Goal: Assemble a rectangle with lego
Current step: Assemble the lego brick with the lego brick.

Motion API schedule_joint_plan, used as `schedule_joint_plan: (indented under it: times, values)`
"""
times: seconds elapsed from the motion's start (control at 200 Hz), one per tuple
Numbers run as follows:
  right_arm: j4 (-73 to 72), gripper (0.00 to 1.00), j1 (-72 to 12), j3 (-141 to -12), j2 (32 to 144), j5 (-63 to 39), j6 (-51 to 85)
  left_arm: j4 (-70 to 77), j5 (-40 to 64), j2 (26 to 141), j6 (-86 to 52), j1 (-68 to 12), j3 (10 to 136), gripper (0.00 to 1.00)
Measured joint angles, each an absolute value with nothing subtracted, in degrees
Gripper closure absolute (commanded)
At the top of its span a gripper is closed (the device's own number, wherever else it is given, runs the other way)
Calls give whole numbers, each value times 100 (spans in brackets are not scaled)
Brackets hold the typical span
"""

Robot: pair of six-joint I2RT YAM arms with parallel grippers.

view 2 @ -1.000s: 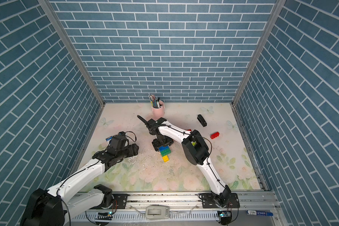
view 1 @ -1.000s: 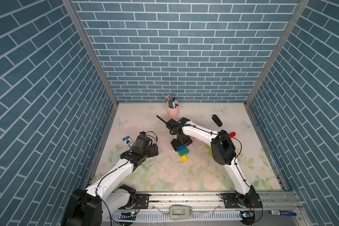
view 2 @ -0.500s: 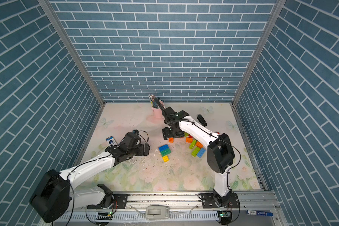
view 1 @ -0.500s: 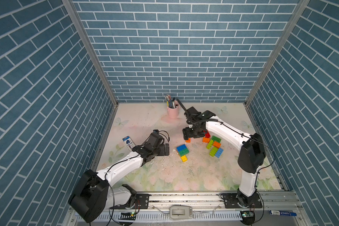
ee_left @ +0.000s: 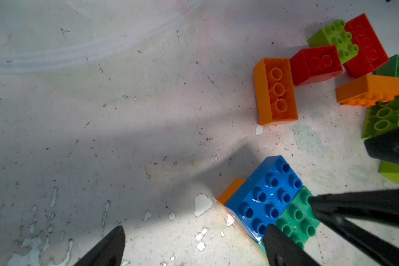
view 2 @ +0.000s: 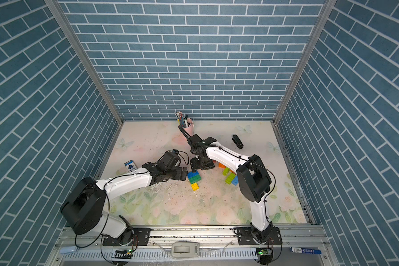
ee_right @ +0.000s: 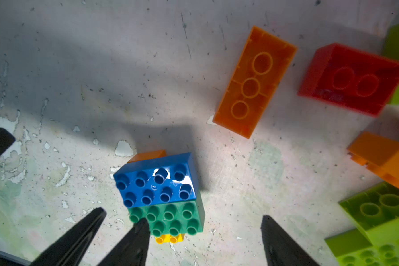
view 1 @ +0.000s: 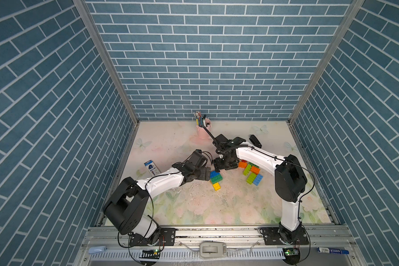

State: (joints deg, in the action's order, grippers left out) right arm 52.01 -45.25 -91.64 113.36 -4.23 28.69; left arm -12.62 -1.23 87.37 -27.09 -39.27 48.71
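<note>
The left fingers stand open, empty, just beside the stack of blue, green and yellow bricks mid-surface. The right fingers hang open over its far end, close to the left ones. Closing in together, they could clash or shove the stack askew. Loose bricks further right lie partly upside down, awkward to seat.

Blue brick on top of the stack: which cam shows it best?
Right wrist: the blue brick is whole, all eight studs clear. Left wrist shows it with one corner hidden. In both top views it is tiny.
</note>
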Motion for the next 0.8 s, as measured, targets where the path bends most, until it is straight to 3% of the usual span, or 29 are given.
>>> schedule_joint_plan:
  times: [0.305, 0.57, 0.725, 0.8]
  values:
    - [5019, 24, -4512, -9139, 11557, -578, 2869, -932, 62, 8943, -2714, -3931, 4838, 13]
    - [4849, 25, -4486, -8989, 11673, -773, 2873, -403, 261, 9011, -2746, -3931, 4499, 31]
    - [4836, 25, -4471, -8980, 11671, -821, 2873, -228, 307, 9006, -2746, -3927, 4421, 32]
    - [4858, 25, -4471, -9006, 11671, -816, 2871, -233, 303, 9004, -2733, -3924, 4421, 24]
